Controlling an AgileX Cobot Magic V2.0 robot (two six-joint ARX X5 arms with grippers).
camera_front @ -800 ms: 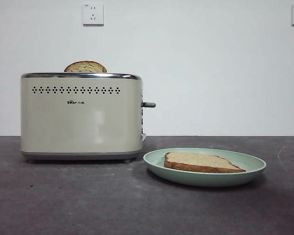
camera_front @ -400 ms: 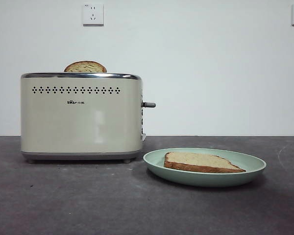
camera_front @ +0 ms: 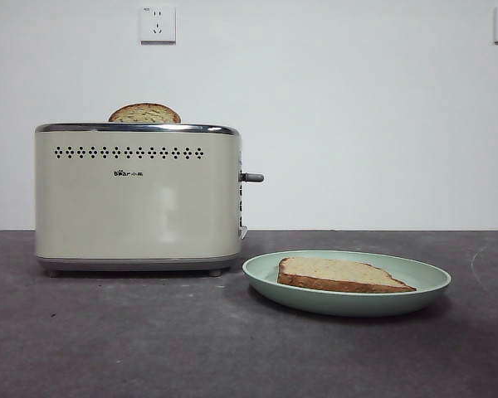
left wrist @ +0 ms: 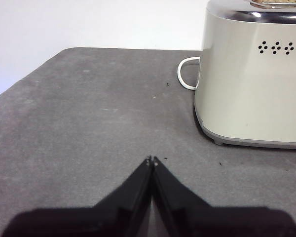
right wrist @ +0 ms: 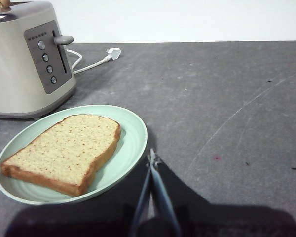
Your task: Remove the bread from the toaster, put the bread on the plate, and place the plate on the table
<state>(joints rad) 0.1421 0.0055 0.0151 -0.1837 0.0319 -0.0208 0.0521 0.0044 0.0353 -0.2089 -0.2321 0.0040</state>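
Observation:
The bread (camera_front: 342, 274) (right wrist: 64, 150) lies flat on the mint-green plate (camera_front: 423, 278) (right wrist: 130, 136), which rests on the dark grey table (camera_front: 149, 340) just right of the cream toaster (camera_front: 137, 199) (left wrist: 251, 84) (right wrist: 19, 74). A darker speckled slice (camera_front: 144, 114) pokes out of the toaster's top. My right gripper (right wrist: 151, 157) is shut with nothing in it, low over the table beside the plate's rim. My left gripper (left wrist: 151, 160) is shut and empty, on the toaster's other side, apart from it. Neither arm shows in the front view.
The toaster's white cord (left wrist: 185, 74) loops behind it, and its plug (right wrist: 112, 52) lies on the table farther back. A grey lever (camera_front: 252, 177) sticks out of the toaster's side toward the plate. A white wall stands behind the table.

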